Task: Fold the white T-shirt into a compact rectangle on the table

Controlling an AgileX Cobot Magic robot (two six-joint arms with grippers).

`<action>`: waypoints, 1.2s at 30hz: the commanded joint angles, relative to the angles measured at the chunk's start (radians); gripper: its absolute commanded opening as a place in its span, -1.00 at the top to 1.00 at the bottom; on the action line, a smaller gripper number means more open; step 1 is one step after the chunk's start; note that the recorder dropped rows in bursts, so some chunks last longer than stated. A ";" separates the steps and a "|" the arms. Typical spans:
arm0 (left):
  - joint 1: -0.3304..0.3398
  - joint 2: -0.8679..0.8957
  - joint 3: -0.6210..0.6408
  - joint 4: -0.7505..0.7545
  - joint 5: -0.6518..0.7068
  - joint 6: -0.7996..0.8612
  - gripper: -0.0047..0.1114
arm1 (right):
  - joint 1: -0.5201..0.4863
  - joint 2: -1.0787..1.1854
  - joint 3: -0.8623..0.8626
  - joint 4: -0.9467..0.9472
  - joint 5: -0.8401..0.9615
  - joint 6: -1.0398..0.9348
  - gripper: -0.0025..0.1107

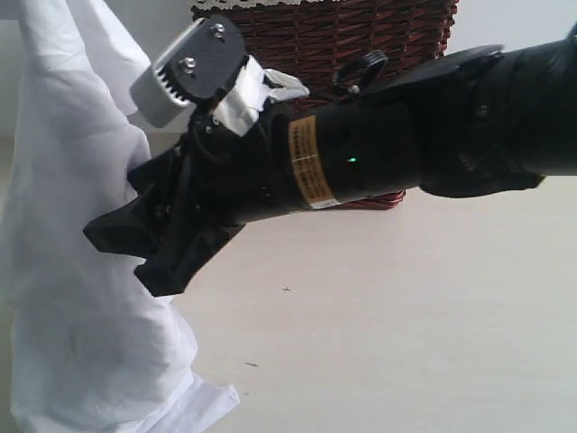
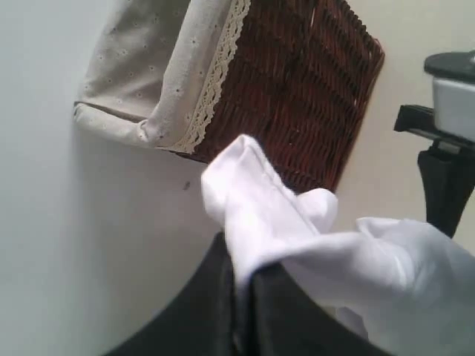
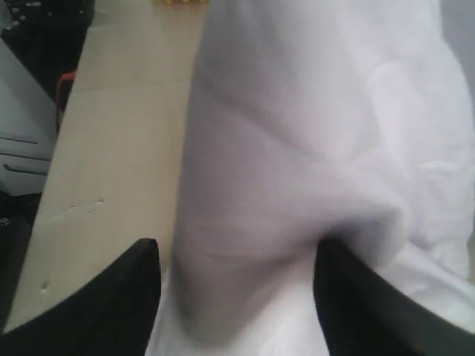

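- Left of the basket [image 1: 361, 36] in the exterior view, the T-shirt [image 1: 63, 271] hangs bunched, its lower end reaching the table [image 1: 406, 316].
- Facing the basket's wicker side, the left gripper [image 2: 239, 293] is pressed together, pinching a shirt fold.
- Beside the basket, the right gripper [image 3: 237, 256] is spread, with cloth bulging between its jaws.

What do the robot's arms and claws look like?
Mostly black. The right arm is a thick tube bearing a yellow label, a green light and a grey camera box near its wrist. The left gripper and right gripper have tapered black fingers.

Robot test bench: plain beige table [image 1: 406, 316], wicker basket [image 1: 361, 36]
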 commanded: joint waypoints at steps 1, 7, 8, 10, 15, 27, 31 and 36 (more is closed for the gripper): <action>-0.003 -0.006 0.002 0.005 0.009 -0.014 0.92 | 0.027 0.038 -0.032 0.015 0.101 0.017 0.30; -0.003 -0.008 0.002 0.075 0.023 -0.014 0.92 | 0.027 0.024 -0.032 -0.207 0.137 0.097 0.96; -0.003 -0.008 0.002 0.118 0.035 -0.026 0.92 | 0.027 0.008 -0.032 -0.225 0.170 0.138 0.96; -0.001 -0.008 0.002 0.192 0.042 -0.077 0.92 | 0.027 -0.030 -0.032 -0.225 0.249 0.146 0.96; 0.019 -0.008 0.002 0.376 0.041 -0.209 0.92 | 0.027 -0.185 -0.077 -0.225 0.443 0.086 0.96; 0.019 -0.040 0.002 0.784 0.040 -0.593 0.92 | 0.027 -0.292 -0.241 -0.225 0.525 -0.213 0.96; 0.019 -0.044 0.002 0.784 0.083 -0.591 0.92 | 0.027 -0.290 -0.241 -0.225 0.251 -0.051 0.52; 0.019 -0.041 0.002 0.784 0.125 -0.623 0.92 | 0.027 -0.288 -0.214 -0.225 0.117 0.316 -0.01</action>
